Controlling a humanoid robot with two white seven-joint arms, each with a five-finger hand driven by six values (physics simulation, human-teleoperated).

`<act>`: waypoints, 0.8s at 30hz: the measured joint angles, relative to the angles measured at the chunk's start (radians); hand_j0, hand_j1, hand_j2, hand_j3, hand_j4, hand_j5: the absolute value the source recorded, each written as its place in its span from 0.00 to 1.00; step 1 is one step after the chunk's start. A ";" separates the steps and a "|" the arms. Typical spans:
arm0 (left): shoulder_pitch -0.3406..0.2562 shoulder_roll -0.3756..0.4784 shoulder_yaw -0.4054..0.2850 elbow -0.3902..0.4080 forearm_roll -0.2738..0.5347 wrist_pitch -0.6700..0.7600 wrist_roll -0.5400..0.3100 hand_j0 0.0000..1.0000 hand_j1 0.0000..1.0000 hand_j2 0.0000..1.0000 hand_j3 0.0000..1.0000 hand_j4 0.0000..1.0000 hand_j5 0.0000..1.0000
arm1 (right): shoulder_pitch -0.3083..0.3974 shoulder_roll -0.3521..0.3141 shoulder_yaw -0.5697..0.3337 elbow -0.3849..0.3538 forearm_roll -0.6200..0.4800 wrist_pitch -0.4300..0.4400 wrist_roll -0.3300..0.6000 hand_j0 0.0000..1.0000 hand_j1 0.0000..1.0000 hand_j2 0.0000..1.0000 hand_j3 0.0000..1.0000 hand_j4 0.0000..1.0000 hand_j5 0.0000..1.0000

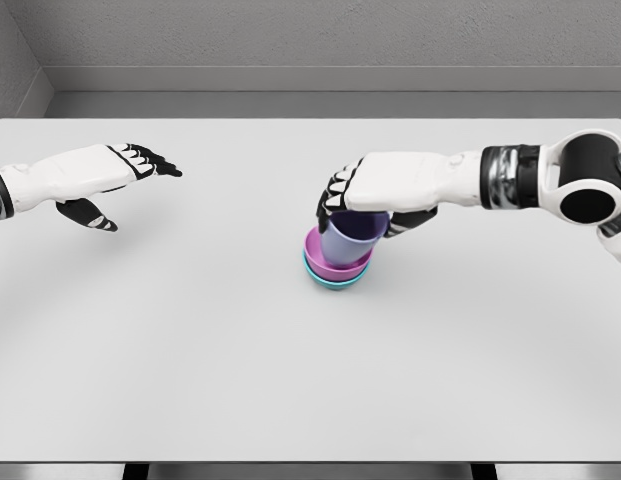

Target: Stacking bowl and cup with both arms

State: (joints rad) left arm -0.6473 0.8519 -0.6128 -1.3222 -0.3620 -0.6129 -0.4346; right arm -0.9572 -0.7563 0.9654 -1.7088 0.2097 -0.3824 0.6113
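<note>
Fingers [335,200] of right hand [375,195] clamped on purple cup [352,238], lowered into stacked bowls [330,268] at table [190,350] centre. Left hand [95,180] held apart, far left. Release judged next.

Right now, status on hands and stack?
Right hand gripping purple cup, seated in pink bowl over teal bowl. Left hand open, clear. No obstructions.

Broad, flat pale-grey matte tabletop [290,380] spread beneath both hands. Behind them, rough grey textured wall [320,30], evenly lit.
</note>
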 measured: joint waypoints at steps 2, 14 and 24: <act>0.000 0.000 0.000 0.000 0.000 0.000 0.000 1.00 1.00 1.00 1.00 1.00 1.00 | 0.000 0.006 0.006 0.009 0.005 0.001 0.000 0.65 0.65 0.65 0.65 0.65 0.65; 0.000 0.000 0.000 0.000 0.000 0.000 0.000 1.00 1.00 1.00 1.00 1.00 1.00 | -0.009 0.024 0.027 0.036 0.012 0.005 0.000 1.00 1.00 1.00 1.00 1.00 1.00; 0.000 0.001 0.000 0.000 0.000 0.000 0.000 1.00 1.00 1.00 1.00 1.00 1.00 | 0.152 -0.187 -0.271 -0.019 0.012 -0.128 0.000 1.00 1.00 1.00 1.00 1.00 1.00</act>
State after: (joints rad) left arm -0.6474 0.8529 -0.6126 -1.3223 -0.3620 -0.6129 -0.4346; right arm -0.8054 -0.9434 0.6948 -1.7282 0.2216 -0.5102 0.6115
